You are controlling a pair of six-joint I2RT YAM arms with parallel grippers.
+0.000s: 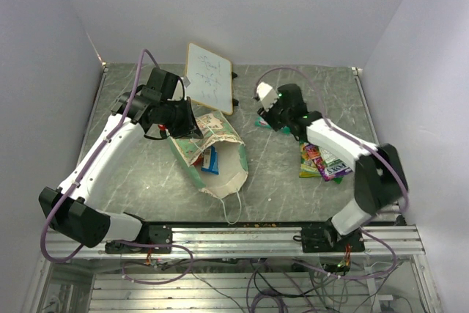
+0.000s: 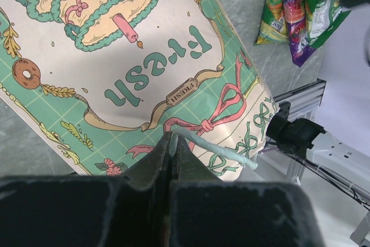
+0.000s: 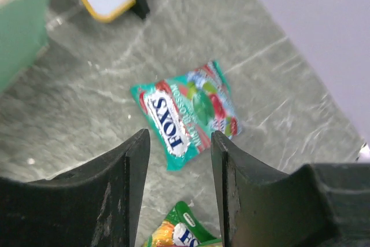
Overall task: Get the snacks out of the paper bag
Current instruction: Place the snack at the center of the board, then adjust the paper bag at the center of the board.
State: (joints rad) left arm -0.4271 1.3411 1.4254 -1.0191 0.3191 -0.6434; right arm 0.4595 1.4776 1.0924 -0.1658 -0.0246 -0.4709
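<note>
The paper bag lies on its side left of centre, its mouth open toward the front. Snacks show inside it. My left gripper is shut on the bag's mint string handle at the bag's near edge; the printed side of the bag fills the left wrist view. My right gripper is open and empty above a teal snack packet lying flat on the table. More snacks lie in a pile at the right, and also show in the left wrist view.
A white wood-framed board stands at the back, just behind the bag. A small red object sits by the left gripper. A green packet lies just below the right gripper's fingers. A metal rail runs along the table's front edge.
</note>
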